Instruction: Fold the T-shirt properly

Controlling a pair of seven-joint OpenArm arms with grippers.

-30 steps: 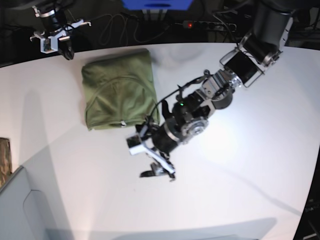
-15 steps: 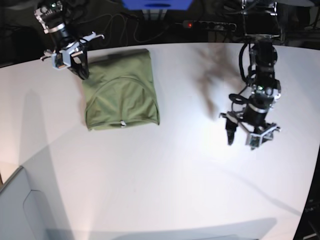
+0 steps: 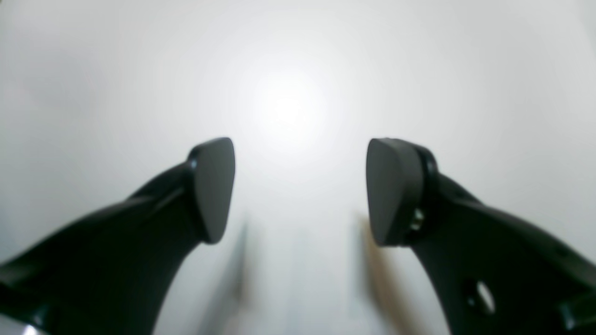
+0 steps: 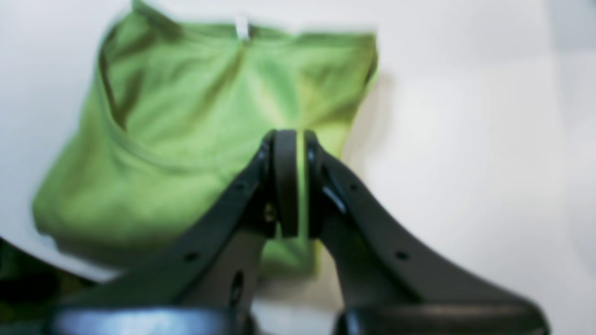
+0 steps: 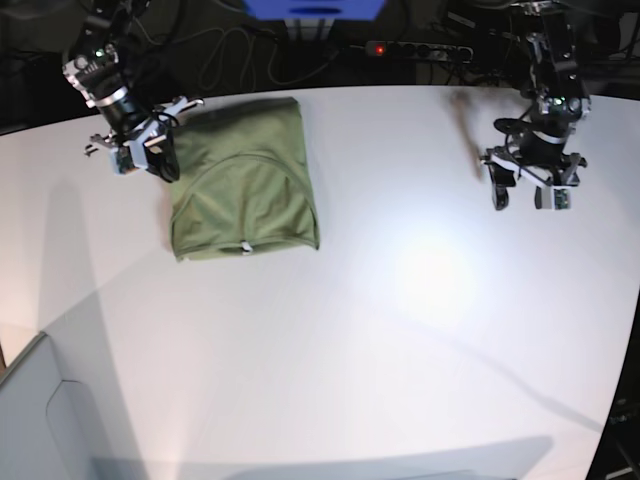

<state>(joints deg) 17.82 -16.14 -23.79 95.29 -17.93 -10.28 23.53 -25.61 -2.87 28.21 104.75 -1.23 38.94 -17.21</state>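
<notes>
White table (image 5: 400, 330): left claw (image 5: 522, 197) agape, empty.

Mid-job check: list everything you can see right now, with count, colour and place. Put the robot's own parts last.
T-shirt: one, olive green, folded into a compact rectangle, lying on the table's far left part in the base view.
White tag: one, at the shirt's near edge.
Table: one, white, fills most of the view.
Power strip: one, black with a red light, behind the table's far edge.
Blue object: one, top centre, cut off by the frame.
Left gripper: one, black, jaws wide apart, nothing between them, over bare table.
Right gripper: one, black, jaws together, at the shirt's far left corner; contact with the fabric cannot be told.
</notes>
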